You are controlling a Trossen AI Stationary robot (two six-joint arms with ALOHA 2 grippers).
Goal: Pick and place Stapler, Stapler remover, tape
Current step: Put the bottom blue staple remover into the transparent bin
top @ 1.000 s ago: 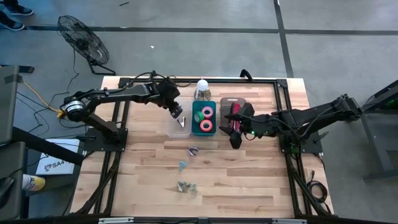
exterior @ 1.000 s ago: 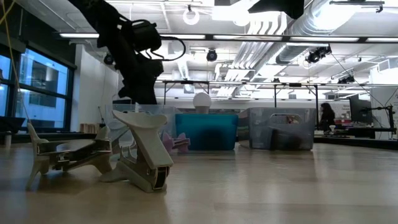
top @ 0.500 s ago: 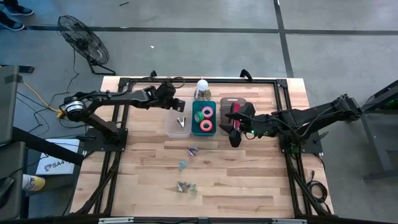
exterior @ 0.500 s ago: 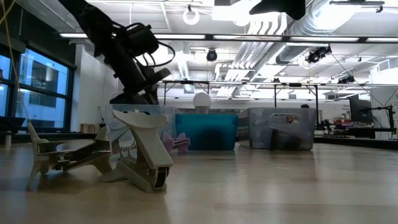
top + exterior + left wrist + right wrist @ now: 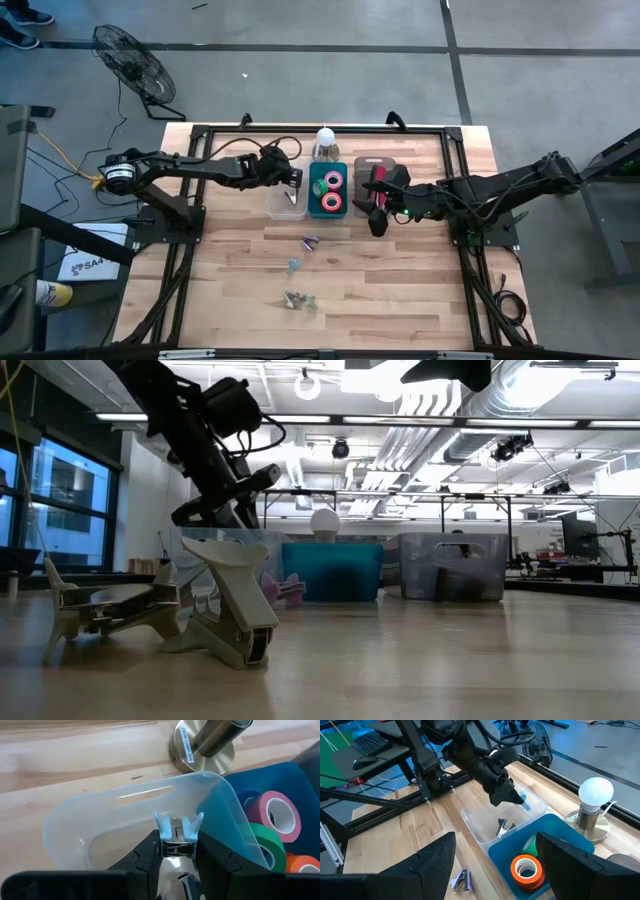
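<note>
Above clear bin [image 5: 285, 199], left pincer [image 5: 296, 178] perhaps lower.

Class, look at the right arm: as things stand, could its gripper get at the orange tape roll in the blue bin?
Probably yes. The right gripper hangs open beside the blue bin, and the orange tape roll lies uncovered at the top. The left gripper is busy over the neighbouring clear bin, holding a staple remover.

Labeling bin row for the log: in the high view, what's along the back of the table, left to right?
Left gripper holding a blue staple remover → clear bin → teal bin with tape rolls → right gripper over the grey bin.
</note>
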